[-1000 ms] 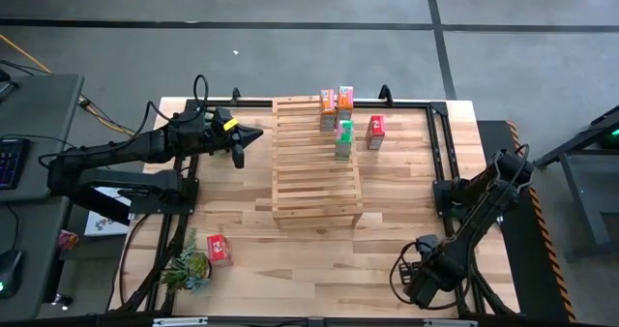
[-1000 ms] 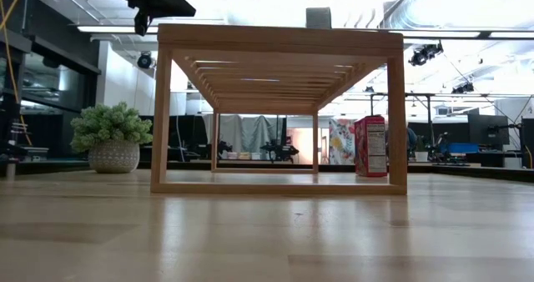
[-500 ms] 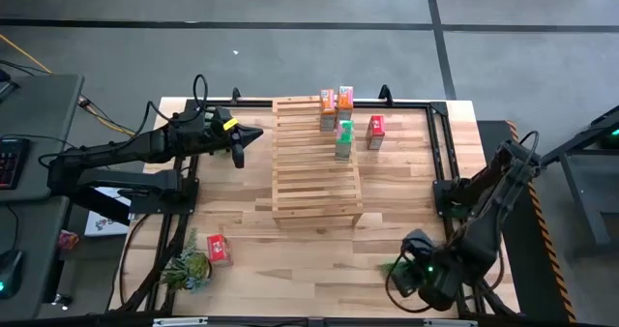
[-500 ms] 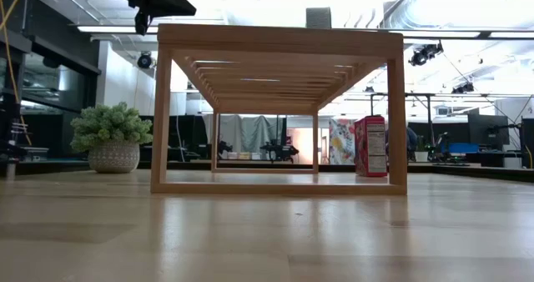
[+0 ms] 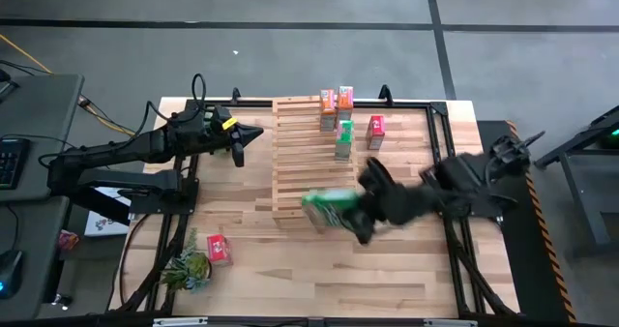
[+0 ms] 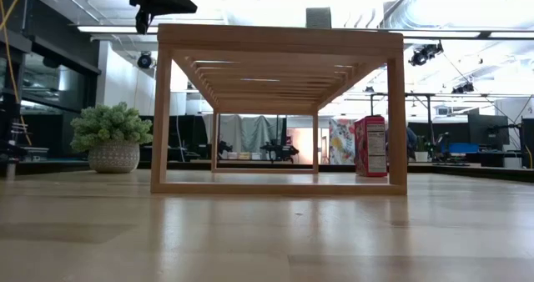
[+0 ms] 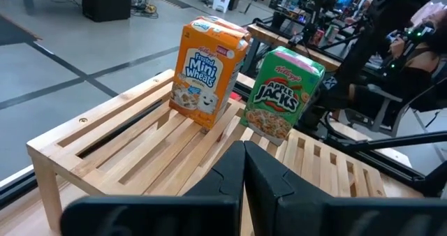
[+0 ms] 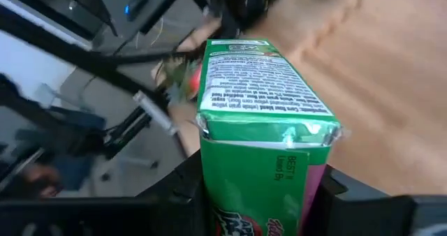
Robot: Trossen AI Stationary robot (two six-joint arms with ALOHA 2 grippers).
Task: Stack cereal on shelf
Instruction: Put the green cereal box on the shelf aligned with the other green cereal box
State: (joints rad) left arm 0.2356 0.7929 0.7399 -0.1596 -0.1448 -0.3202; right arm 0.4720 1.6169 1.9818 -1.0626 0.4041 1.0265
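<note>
The right gripper (image 5: 356, 221) is clamped on a green cereal box (image 5: 327, 209), w/ a finger on each side of it, & holds it over the near right corner of the shelf (image 5: 316, 163). In the right wrist view the same green box (image 8: 262, 135) sits tight between the two dark fingers (image 8: 187, 187). The left gripper (image 5: 250, 134) waits just off the shelf's left edge, near the far end, fingers pressed together w/ no gap. At the far right corner of the shelf stand two orange boxes (image 5: 336, 100) side by side, w/ another green box (image 5: 343, 139) a bit nearer along the right edge. Most of the shelf top is bare slats, lots of room. A red box (image 5: 375, 132) stands on the table (image 5: 406, 259) just right of the shelf. Another red box (image 5: 219, 249) sits near the table's near left corner, beside a small plant (image 5: 185, 268). The near side of the table is wide open.
</note>
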